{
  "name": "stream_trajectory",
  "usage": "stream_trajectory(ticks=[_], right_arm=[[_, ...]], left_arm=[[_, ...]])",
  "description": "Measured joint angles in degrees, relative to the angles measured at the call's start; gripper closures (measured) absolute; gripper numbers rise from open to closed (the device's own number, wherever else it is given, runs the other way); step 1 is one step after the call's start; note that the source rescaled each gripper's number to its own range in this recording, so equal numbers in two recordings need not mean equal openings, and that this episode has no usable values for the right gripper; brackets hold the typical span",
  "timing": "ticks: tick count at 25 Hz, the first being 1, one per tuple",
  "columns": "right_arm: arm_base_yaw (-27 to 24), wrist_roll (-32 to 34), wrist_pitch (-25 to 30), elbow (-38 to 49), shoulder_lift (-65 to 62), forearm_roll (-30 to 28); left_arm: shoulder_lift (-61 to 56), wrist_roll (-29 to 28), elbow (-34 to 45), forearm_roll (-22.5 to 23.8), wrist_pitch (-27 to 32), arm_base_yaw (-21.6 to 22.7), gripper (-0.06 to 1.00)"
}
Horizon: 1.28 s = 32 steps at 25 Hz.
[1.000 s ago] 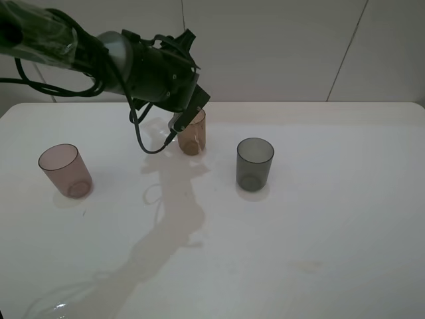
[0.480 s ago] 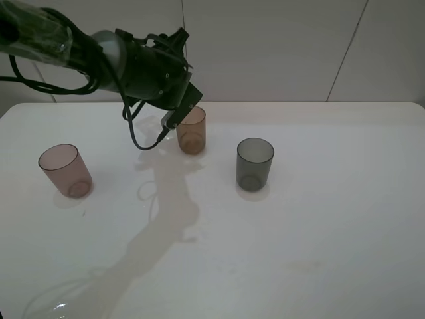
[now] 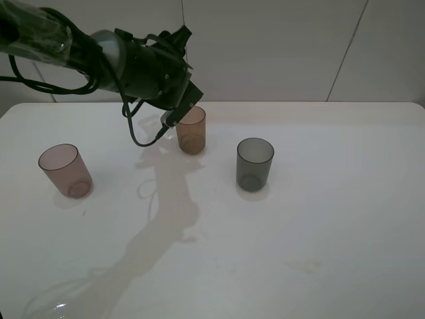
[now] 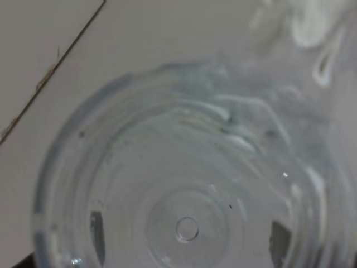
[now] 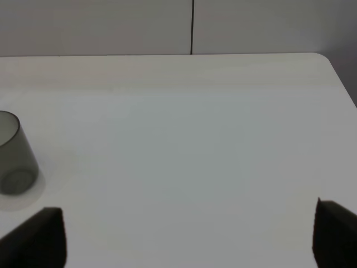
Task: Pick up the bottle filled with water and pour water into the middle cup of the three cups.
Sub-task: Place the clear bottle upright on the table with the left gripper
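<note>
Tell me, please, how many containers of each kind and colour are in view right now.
amber-orange cup: 1
pinkish-brown cup: 1
smoky grey cup: 1
clear bottle: 1
Total: 4

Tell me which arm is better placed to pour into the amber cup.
Left. The left gripper is at the rim of the amber cup and holds the bottle; the right gripper is open, empty, seeing only the grey cup.

This looks like a robot test room or lab. A plain white desk (image 3: pixel 332 219) stands against a pale panelled wall (image 3: pixel 265 46) with dark seams, and a cabled black robot arm (image 3: pixel 143 70) reaches over it.
</note>
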Motion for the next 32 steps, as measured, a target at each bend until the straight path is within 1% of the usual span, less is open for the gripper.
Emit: stream_trajectory(ticks=[11,32], right_arm=[[0.0,0.0,0.0,0.0,0.0,0.0],[0.0,0.0,0.0,0.0,0.0,0.0]], left_arm=[[0.7,-0.3,0.0,2.4,-0.1,0.0,0.94],[0.7,-0.3,0.0,2.7,0.5,0.0,0.94]])
